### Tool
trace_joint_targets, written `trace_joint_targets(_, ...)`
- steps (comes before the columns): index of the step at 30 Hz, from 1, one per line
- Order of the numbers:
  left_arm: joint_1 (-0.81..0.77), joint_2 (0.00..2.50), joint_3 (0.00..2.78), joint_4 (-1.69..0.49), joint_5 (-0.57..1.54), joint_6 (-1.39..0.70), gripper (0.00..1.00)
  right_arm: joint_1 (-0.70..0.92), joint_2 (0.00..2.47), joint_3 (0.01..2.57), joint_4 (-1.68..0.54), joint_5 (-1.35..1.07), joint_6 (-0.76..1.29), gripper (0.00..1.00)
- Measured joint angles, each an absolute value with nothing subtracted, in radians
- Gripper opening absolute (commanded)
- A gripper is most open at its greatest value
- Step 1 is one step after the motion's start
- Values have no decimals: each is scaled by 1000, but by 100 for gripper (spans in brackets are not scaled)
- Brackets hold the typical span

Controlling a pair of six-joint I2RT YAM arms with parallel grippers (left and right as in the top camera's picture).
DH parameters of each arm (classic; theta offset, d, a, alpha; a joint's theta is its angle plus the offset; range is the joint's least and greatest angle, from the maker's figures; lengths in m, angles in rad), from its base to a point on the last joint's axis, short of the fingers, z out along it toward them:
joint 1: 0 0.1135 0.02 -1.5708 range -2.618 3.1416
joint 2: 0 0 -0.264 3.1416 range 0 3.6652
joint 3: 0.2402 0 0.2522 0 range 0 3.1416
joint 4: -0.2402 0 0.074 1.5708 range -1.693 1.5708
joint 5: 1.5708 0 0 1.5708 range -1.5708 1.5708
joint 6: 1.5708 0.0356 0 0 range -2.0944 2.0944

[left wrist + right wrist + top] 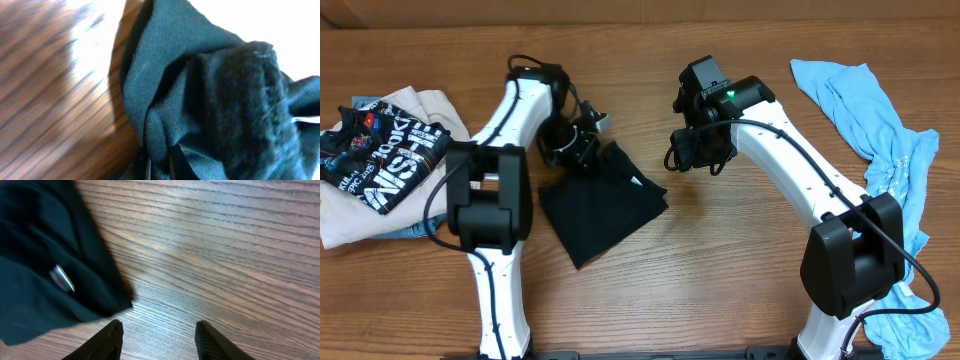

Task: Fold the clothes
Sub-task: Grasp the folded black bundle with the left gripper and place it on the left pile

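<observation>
Plain black soft fabric garment point(200, 100) is clamped in left gripper point(575, 148); right gripper point(157, 340) apart, empty. Best lift slowly, keeping edges aligned.

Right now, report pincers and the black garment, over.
Left pincer shut on black garment. Right pincer open, empty, beside its edge. Light blue garment and printed black shirt lie well apart.

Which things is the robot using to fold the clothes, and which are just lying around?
For the job: plain black garment, pinched by the shut left gripper; open right gripper nearby.
Just lying about: light blue garment; black shirt with white lettering; beige cloth under it.
</observation>
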State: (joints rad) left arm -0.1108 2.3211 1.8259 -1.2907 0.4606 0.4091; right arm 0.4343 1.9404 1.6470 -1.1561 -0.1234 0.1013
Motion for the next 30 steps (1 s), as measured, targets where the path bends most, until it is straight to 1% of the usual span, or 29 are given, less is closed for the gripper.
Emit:
trace_joint_targets(4,-54,2214,1826,-1300,358,359,4,434,1940,1647,-1156,-123,101,51)
trace_joint_targets(8,13,2025,1839,-1309,199,287,4,435,1940,1647,-1157,-123,101,51)
trace_joint_targets(14,78,1845,1848,-1277,36,253,5,435,1940,1647,-1163,-123,101,51)
trace_joint_targets(20,174,1767,1849,-1206,-20,239,5,434,1940,1647,-1169,-123,101,51)
trace_joint_targets(25,273,1758,1849,-1152,-36,238,5,435,1940,1647,-1172,-123,101,51)
trace_joint_targets(30,370,1758,1849,-1052,-42,236,9,434,1940,1647,-1178,-123,101,51)
